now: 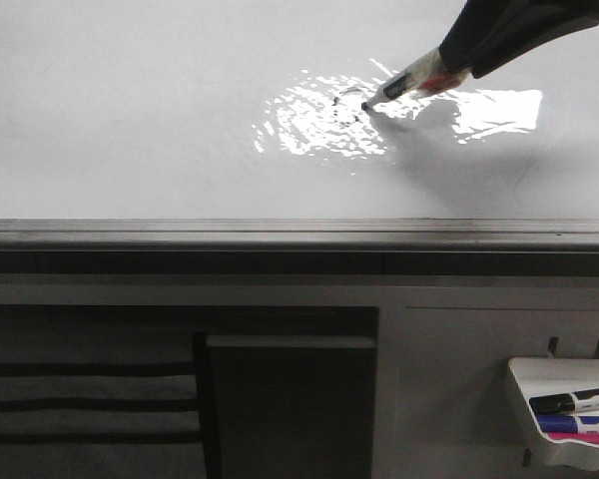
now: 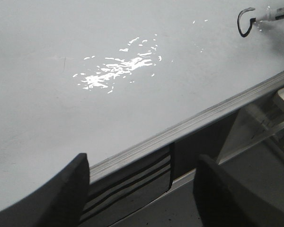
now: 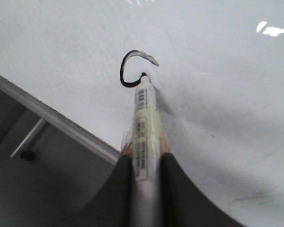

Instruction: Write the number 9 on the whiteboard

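The whiteboard [image 1: 130, 120] is a large glossy white board that fills the upper front view. My right gripper [image 1: 457, 58] comes in from the upper right and is shut on a white marker [image 1: 409, 80]. The marker's tip touches the board. In the right wrist view the gripper [image 3: 143, 156] holds the marker [image 3: 144, 118] between its fingers. The tip rests at the end of a dark, open curved loop, the number 9 mark [image 3: 122, 73]. The mark also shows in the left wrist view [image 2: 239, 26]. My left gripper [image 2: 141, 158] is open and empty above the board's front rim.
A grey metal rim [image 1: 280, 235] runs along the board's near edge. A small white tray [image 1: 564, 379] hangs at the lower right with a black-capped marker and blue and pink items. Bright glare [image 1: 309, 120] lies beside the mark.
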